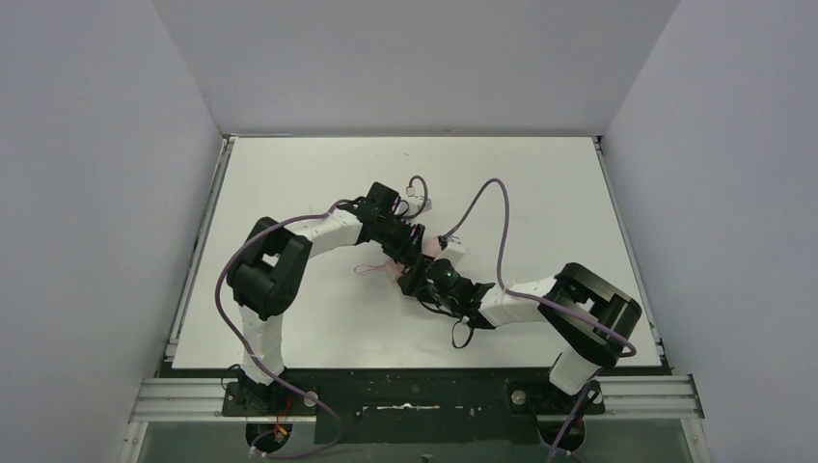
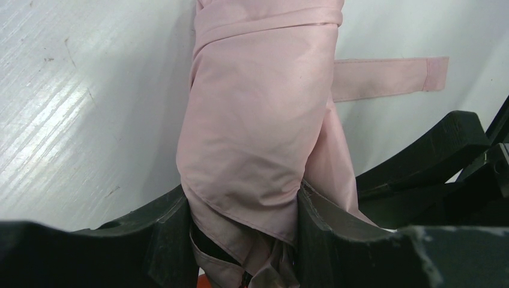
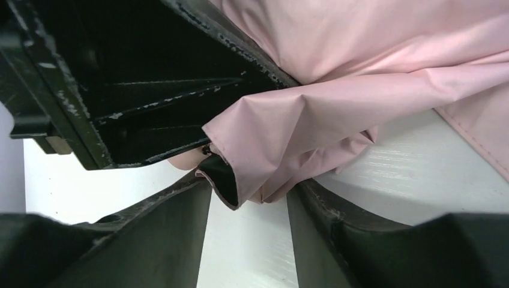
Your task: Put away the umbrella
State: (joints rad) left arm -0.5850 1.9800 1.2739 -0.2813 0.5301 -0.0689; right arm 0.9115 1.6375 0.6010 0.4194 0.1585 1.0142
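Observation:
The umbrella (image 2: 258,120) is a pale pink folded fabric bundle lying on the white table (image 1: 289,193), with a band wrapped round it and its pink strap (image 2: 390,78) lying flat to the side. My left gripper (image 2: 243,207) is shut on the bundle, the fabric squeezed between both fingers. In the top view both grippers meet mid-table and hide most of the umbrella (image 1: 391,262). My right gripper (image 3: 249,192) stands open just above the table. A loose fold of the umbrella (image 3: 360,72) hangs between its fingertips, and bare table shows through the gap behind it.
The left gripper's black body (image 3: 150,90) sits close against the right gripper's fingers. Purple cables (image 1: 482,198) loop over the table behind the arms. Grey walls enclose the table on three sides.

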